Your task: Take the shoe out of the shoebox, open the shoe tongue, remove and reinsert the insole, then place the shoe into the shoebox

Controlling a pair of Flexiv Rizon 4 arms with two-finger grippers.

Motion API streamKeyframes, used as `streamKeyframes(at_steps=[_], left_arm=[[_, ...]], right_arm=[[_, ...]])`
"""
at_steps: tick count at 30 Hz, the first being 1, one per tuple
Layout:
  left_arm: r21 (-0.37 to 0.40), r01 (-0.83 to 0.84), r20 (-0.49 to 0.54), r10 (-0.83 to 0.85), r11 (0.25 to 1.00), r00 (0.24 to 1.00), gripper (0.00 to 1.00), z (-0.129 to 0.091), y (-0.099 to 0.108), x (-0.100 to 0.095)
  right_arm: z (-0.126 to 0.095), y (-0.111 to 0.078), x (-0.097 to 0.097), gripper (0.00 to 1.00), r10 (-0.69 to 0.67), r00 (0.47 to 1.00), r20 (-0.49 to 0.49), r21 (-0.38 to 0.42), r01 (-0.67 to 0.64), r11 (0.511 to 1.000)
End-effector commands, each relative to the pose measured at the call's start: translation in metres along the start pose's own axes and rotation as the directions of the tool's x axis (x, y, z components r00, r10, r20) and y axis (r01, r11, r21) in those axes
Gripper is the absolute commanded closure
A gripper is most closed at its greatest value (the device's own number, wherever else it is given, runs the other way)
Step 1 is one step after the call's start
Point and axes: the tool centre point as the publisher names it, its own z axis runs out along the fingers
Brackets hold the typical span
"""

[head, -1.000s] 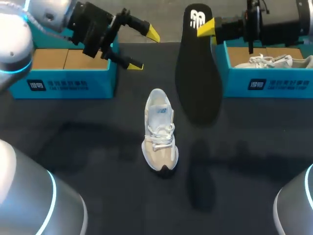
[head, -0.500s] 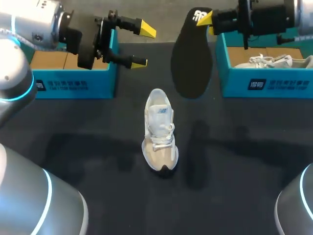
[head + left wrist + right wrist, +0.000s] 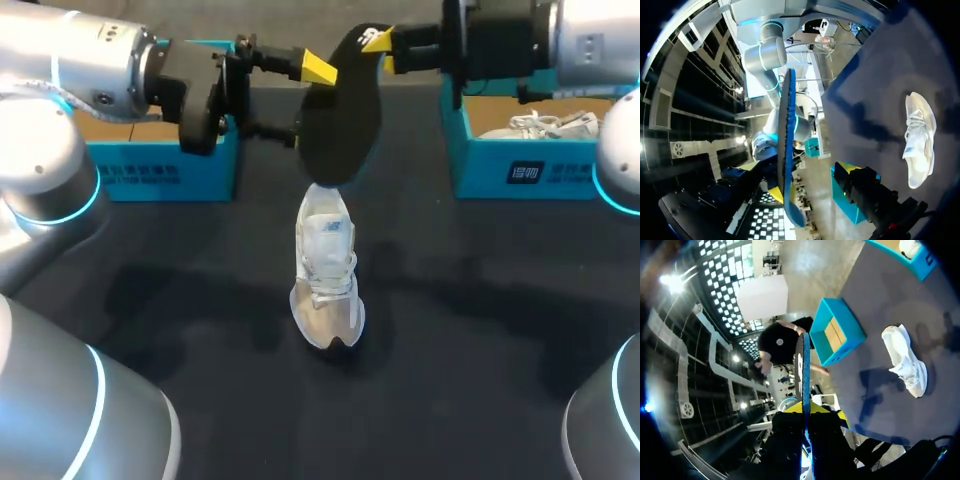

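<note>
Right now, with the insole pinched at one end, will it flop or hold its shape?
Probably holds its shape: the insole hangs from the right gripper without folding, and looks straight edge-on in the right wrist view. It seems thin and light, so a one-end pinch likely suffices. It may swing or bend when pushed into the shoe.

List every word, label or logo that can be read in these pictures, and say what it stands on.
White print on the left shoebox front: too blurred to read.
White print on the right shoebox front: too blurred to read.
White logo on the insole heel: no letters legible.
Label on the shoe tongue: too small to read.
</note>
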Motion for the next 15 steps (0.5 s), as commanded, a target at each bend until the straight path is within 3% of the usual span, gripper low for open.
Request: streamKeyframes(at_steps=[1, 2, 4, 8, 15], left_arm=[[0.009, -0.011, 0.015, 0.011, 1.0, 1.0, 0.15, 0.004, 0.005, 0.001], [0.012, -0.015, 0.02, 0.014, 1.0, 1.0, 0.16, 0.004, 0.005, 0.001], [0.016, -0.021, 0.028, 0.02, 1.0, 0.999, 0.35, 0.004, 0.004, 0.0], [0.024, -0.035, 0.047, 0.033, 0.999, 0.998, 0.51, 0.003, 0.001, -0.003], [0.025, -0.043, 0.051, 0.042, 0.999, 0.998, 0.72, 0.001, -0.008, -0.005]], right_arm=[[0.022, -0.001, -0.004, 1.0, 0.01, 1.0, -0.019, -0.005, -0.01, 1.0], [0.023, -0.001, -0.005, 1.0, 0.01, 1.0, -0.019, -0.005, -0.011, 1.0], [0.023, -0.001, -0.006, 1.0, 0.013, 1.0, -0.021, -0.004, -0.013, 1.0], [0.022, 0.001, -0.007, 1.0, 0.016, 1.0, -0.024, -0.01, -0.016, 1.0], [0.018, 0.005, -0.008, 1.0, 0.02, 0.999, -0.025, -0.01, -0.02, 1.0]])
